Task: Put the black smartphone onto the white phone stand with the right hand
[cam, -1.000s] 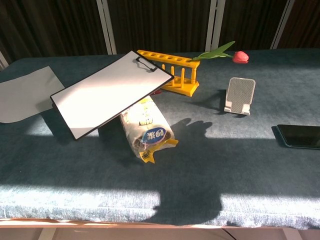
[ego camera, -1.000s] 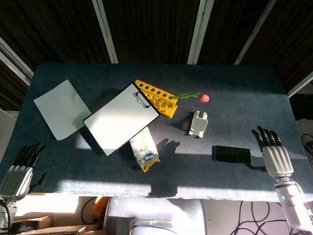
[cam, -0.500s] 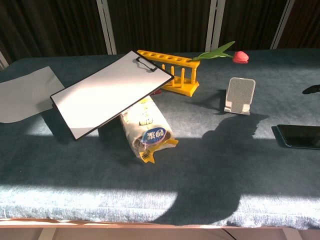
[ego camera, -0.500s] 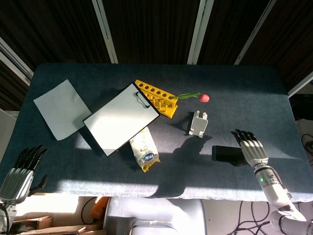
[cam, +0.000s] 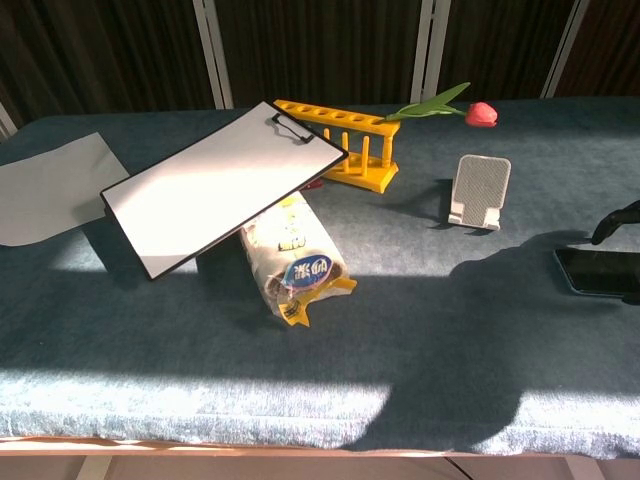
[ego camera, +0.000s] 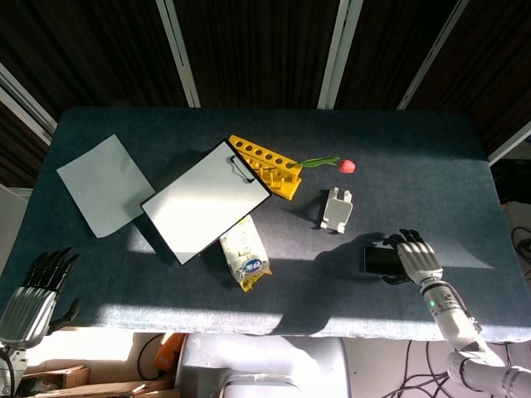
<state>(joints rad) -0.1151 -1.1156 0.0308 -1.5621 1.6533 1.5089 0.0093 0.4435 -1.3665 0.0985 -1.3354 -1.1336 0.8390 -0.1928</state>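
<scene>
One black smartphone (ego camera: 378,260) is lying near one white phone stand (ego camera: 336,209), right hand (ego camera: 416,258) down at table level with fingers half-closed around it, gripping nothing.

Hard sunlight is cast across the table (ego camera: 415,149) in bright bands, with deep shadow between them. The clipboard (ego camera: 206,201) is lit to near glare in both views. A large dark shadow is thrown over the lower right of the chest view. Focus is sharp throughout; the background stays dim.
</scene>
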